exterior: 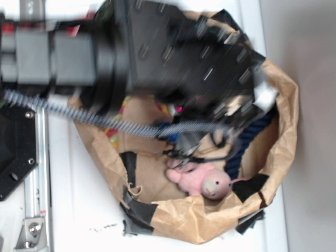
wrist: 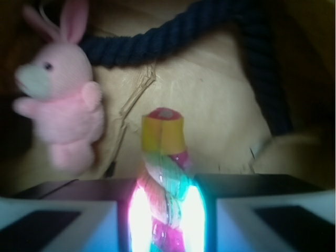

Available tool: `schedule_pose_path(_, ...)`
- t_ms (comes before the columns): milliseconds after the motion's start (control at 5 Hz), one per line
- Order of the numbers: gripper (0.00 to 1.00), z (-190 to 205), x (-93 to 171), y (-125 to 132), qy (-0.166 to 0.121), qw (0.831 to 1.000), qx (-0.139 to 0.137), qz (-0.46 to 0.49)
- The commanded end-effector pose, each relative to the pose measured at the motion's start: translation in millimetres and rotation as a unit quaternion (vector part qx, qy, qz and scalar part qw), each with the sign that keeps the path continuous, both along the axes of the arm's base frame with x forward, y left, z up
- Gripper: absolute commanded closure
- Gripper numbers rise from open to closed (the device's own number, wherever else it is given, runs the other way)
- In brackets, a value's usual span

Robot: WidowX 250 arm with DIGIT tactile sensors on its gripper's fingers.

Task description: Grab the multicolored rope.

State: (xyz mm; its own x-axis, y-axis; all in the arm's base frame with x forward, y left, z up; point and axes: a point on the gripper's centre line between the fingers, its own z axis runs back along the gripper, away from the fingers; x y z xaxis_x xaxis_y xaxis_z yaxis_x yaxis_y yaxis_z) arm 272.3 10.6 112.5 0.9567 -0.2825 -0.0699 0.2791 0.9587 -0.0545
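Down at the bottom of the wrist view, the claw (wrist: 167,215) has its two pale, dark-padded fingers (wrist: 58,220) set on either side of the thick twisted rope of red-pink, yellow and light green strands (wrist: 164,157). The multicolored rope runs up through the gap and fills it, glowing brightly where it passes between the inner faces, so the claw looks closed on it, though glare hides the actual contact. The rope's yellow, red-capped end stands just above the fingers.

Taking the multicolored rope as landmark: to its left in the wrist view lies a soft pink plush rabbit (wrist: 60,105) with a white muzzle, clear of the rope. Above and to the right of the rope curves a thick dark navy blue twisted rope (wrist: 173,32), arching overhead and dropping down the right side. Under the rope is the crumpled brown paper floor of the bag (wrist: 210,100).

From the exterior view, the blurred black robot arm (exterior: 173,52) reaches into the open brown paper bag (exterior: 286,105), which is patched with black tape and rests on the white desk (exterior: 79,199). The pink rabbit (exterior: 202,179) lies inside the bag, and a patch of the multicolored rope's colours (exterior: 113,131) shows beneath the arm.
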Motion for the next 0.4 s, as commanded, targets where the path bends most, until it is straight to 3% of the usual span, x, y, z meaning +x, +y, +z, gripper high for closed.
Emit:
schedule_pose_path(0, 1.00, 45.7, 5.0, -6.5, -0.055, 0.998, 0.019, 0.022)
schedule_pose_path(200, 1.00, 44.7, 1.9, -7.5, -0.066, 0.996, 0.047, 0.022)
